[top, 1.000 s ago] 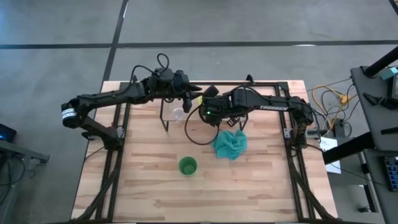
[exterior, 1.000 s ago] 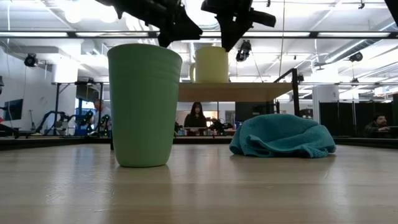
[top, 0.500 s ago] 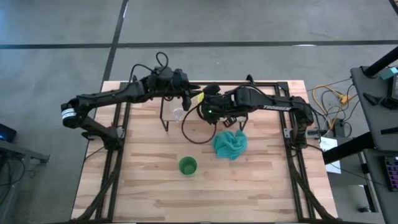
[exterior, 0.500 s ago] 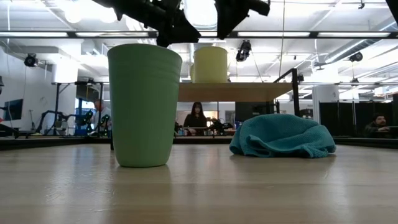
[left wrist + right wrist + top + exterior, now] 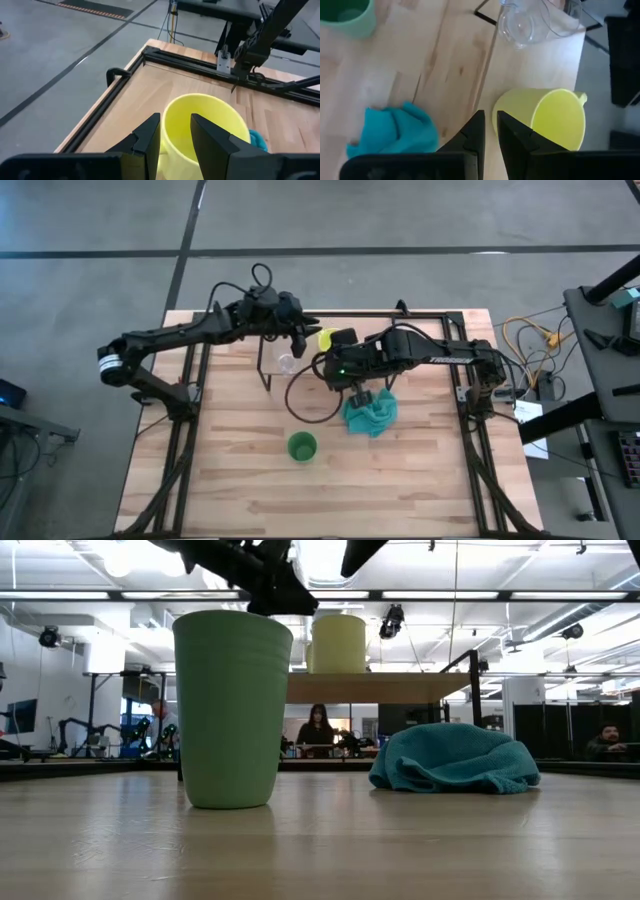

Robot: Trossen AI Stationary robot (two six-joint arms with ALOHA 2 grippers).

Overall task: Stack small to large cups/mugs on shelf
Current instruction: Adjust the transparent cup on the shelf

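- High: left hand [image 5: 300,337] and right hand [image 5: 335,352] flank yellow mug [image 5: 325,339] on shelf [image 5: 272,352]; glass cup [image 5: 287,363] just beside left hand.
- Low: green cup [image 5: 232,708] on bench [image 5: 320,845], well below both hands.
- Left wrist: fingers [image 5: 149,138] slightly parted, straddling the mug's rim.
- Right wrist: narrow gap, empty, mug just ahead.

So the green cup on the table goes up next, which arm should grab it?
Probably the right. The right gripper hangs off the shelf, nearer the green cup. The left gripper hovers over the shelf by the yellow mug.
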